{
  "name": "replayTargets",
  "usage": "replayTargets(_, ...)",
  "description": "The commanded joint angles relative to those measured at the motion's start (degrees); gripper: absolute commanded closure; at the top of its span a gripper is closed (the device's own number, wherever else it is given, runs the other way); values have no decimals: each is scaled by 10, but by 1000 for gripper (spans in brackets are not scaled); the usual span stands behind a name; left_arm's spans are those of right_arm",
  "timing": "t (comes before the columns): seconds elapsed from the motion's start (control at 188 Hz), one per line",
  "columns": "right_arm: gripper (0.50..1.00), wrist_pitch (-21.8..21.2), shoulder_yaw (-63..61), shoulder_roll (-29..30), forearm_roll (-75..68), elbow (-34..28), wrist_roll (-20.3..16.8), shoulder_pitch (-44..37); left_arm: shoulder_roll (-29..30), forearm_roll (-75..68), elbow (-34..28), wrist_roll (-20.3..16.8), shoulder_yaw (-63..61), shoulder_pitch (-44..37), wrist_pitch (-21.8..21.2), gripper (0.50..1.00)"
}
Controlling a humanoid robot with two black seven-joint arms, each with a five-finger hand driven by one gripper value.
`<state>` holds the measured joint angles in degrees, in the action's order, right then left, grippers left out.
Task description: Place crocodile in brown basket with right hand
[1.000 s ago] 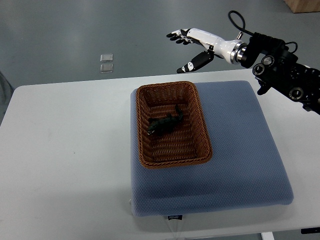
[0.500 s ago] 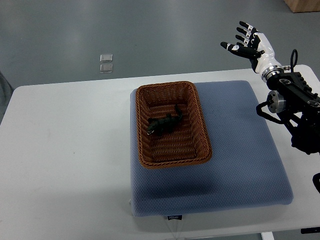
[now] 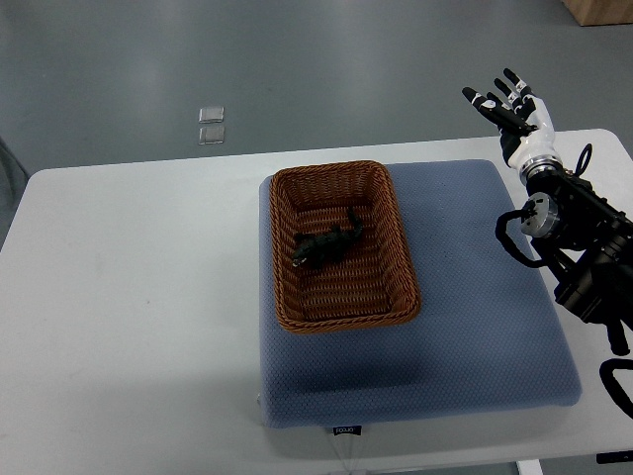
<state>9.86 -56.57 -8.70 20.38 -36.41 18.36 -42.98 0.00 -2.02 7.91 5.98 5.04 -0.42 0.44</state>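
Observation:
A dark green toy crocodile [image 3: 326, 243] lies inside the brown wicker basket [image 3: 396, 237], near its middle, with its tail pointing to the far right. The basket stands on a blue-grey cushion [image 3: 465, 297]. My right hand [image 3: 509, 111] is raised over the table's far right corner, well away from the basket, its fingers spread and holding nothing. Its black forearm [image 3: 579, 247] runs down along the right edge of the picture. The left arm is out of sight.
The cushion lies on a white table [image 3: 129, 297]. Two small clear squares [image 3: 211, 124] lie on the grey floor beyond the table's far edge. A wooden box corner [image 3: 603, 10] shows at the top right.
My right hand swung away from above the basket's far side toward the right and drew back to the table's right corner, staying open. The crocodile has stayed in the basket.

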Motion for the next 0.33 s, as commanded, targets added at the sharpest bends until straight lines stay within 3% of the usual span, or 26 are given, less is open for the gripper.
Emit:
replayTargets(0.0,587,-3,-14,7,-4,11,0,4,0,0,0,0,1,0,0,500)
replayTargets(0.324,576,-24,-49,8,-29,49,13,6,0,0,0,0,1,0,0,500)
